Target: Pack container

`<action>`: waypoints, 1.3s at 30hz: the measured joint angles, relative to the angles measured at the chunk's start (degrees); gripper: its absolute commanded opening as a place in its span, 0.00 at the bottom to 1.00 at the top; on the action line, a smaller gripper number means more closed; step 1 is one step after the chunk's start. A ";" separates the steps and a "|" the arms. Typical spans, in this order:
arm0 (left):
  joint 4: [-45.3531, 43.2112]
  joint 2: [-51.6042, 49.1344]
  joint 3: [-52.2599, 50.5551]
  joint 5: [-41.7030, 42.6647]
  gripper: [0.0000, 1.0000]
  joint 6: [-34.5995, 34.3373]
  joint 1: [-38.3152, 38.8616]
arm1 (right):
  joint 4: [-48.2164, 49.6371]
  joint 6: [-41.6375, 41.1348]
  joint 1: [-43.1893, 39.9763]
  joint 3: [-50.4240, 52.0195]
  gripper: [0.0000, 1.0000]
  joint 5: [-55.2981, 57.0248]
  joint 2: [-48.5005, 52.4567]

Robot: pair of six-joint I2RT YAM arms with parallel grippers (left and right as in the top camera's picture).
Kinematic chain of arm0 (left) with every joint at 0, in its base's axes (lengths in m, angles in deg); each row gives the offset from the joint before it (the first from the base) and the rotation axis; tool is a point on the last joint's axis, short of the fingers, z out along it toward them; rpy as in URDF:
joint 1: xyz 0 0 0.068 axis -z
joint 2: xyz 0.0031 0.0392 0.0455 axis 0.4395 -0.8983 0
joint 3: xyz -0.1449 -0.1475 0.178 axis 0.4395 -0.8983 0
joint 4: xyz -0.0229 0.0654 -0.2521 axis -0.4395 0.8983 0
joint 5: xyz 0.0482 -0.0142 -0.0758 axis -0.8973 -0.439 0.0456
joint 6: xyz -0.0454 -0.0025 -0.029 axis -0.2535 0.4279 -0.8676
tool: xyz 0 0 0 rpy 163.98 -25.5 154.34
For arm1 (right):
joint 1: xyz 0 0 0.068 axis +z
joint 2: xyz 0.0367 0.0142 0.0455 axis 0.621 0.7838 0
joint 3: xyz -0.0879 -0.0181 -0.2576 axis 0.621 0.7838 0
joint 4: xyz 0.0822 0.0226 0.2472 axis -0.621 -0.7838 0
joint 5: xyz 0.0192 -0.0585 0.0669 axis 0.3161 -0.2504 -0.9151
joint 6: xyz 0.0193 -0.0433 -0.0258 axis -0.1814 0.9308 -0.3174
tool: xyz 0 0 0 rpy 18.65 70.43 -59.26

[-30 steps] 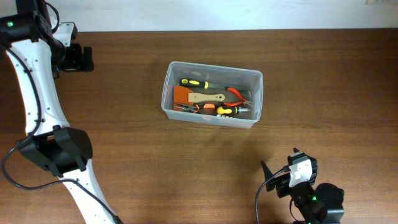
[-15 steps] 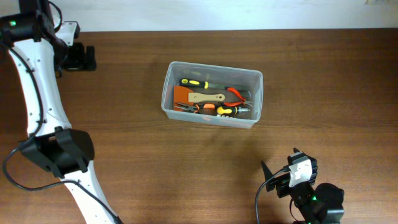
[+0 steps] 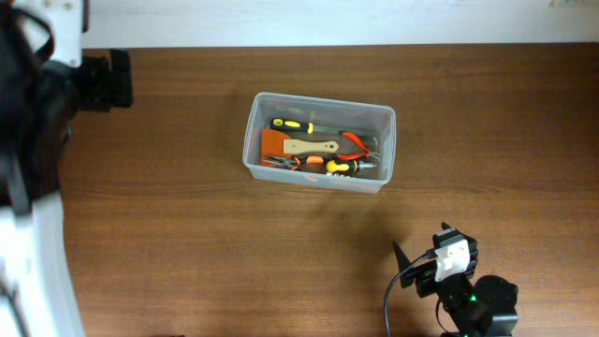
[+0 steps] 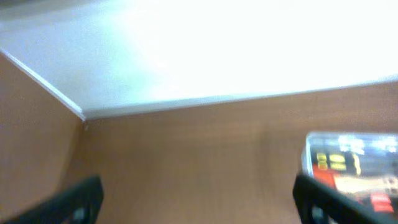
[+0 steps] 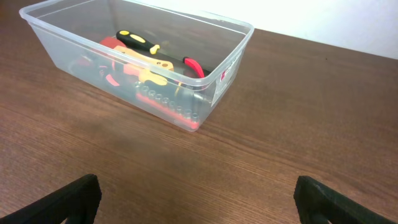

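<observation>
The container [image 3: 387, 150] is a clear rectangular tub in the middle of the brown table. It holds several hand tools: an orange scraper with a wooden handle [image 3: 309, 147], a yellow-and-black screwdriver [image 3: 292, 124] and red pliers [image 3: 356, 140]. My left gripper [image 3: 124, 80] is at the far back left, well apart from the tub. In the blurred left wrist view it [image 4: 199, 202] is open and empty, with the container [image 4: 348, 138] at the right edge. My right gripper [image 3: 419, 245] is near the front right. In the right wrist view it [image 5: 199, 199] is open and empty, with the container [image 5: 245, 28] ahead.
A white wall [image 4: 217, 50] runs along the table's back edge. The left arm's white and black body [image 3: 28, 187] fills the left edge of the overhead view, blurred. Bare wood [image 3: 234, 253] lies in front of the tub.
The left arm has swung and now looms large and blurred at the left edge, while its gripper stays at the back left. The right arm and the container have not moved.
</observation>
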 measured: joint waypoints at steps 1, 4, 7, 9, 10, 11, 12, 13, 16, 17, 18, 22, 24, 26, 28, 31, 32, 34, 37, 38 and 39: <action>-3.72 2.82 -3.58 0.07 0.99 0.00 0.00 | 0.02 0.02 0.00 0.00 0.99 0.02 0.00; -18.08 13.55 -18.99 0.35 0.99 0.00 0.00 | 0.00 0.04 0.02 0.00 0.99 0.04 0.00; -30.10 23.82 -34.64 0.39 0.99 0.02 0.00 | 0.07 0.02 0.02 0.00 0.99 0.15 -0.04; -36.94 31.04 -45.51 0.39 0.99 0.00 0.00 | 0.11 0.02 0.02 0.00 0.99 0.17 -0.04; -39.10 34.38 -50.47 0.37 0.99 0.02 0.00 | 0.04 0.04 0.02 0.00 0.99 0.15 -0.04; -40.87 37.92 -55.74 0.37 0.99 0.02 0.00 | 0.04 0.02 0.00 0.00 0.99 0.15 -0.04; -41.92 41.20 -60.43 0.37 0.99 0.00 0.00 | 0.07 0.04 0.00 0.00 0.99 0.17 -0.04; -42.25 44.59 -65.07 0.39 0.99 0.02 0.00 | 0.04 0.02 0.00 0.00 0.99 0.17 -0.04; -43.28 52.87 -76.41 0.96 0.99 0.02 0.00 | 0.02 0.09 0.00 0.00 0.99 0.15 -0.04; -43.69 55.39 -80.08 1.29 0.99 0.02 0.00 | 0.04 0.04 0.00 0.00 0.99 0.15 -0.04; -44.41 57.99 -84.13 1.60 0.99 0.02 0.00 | 0.02 0.02 0.00 0.00 0.99 0.15 -0.04; -47.28 63.34 -92.30 2.56 0.99 0.00 0.00 | 0.04 0.02 0.00 0.00 0.99 0.17 -0.04; -49.62 65.90 -96.02 3.02 0.99 0.00 0.00 | 0.04 0.04 0.00 0.00 0.99 0.17 -0.04; -51.82 67.80 -99.12 3.45 0.99 0.00 0.00 | 0.04 0.00 0.00 0.00 0.99 0.17 -0.04; -53.75 69.33 -101.85 3.69 0.99 0.00 0.02 | 0.04 0.02 0.00 0.00 0.99 0.17 -0.04; -54.71 71.14 -105.18 3.89 0.99 0.00 0.59 | 0.04 0.04 0.00 0.00 0.99 0.17 -0.04; -54.75 71.63 -106.09 3.89 0.99 0.00 0.90 | 0.04 0.02 0.00 0.00 0.99 0.17 -0.04; -54.75 72.35 -107.54 4.04 0.99 0.02 1.60 | 0.04 0.02 0.00 0.00 0.99 0.17 -0.04; -54.71 72.94 -108.72 4.09 0.99 0.00 2.54 | 0.04 0.04 0.00 0.00 0.98 0.17 -0.04; -54.73 73.11 -109.00 4.09 0.99 0.00 2.73 | 0.04 0.04 0.00 0.00 0.99 0.17 -0.04; -54.71 73.46 -109.35 4.07 0.99 0.00 3.02 | 0.04 0.02 0.00 0.00 0.99 0.17 -0.04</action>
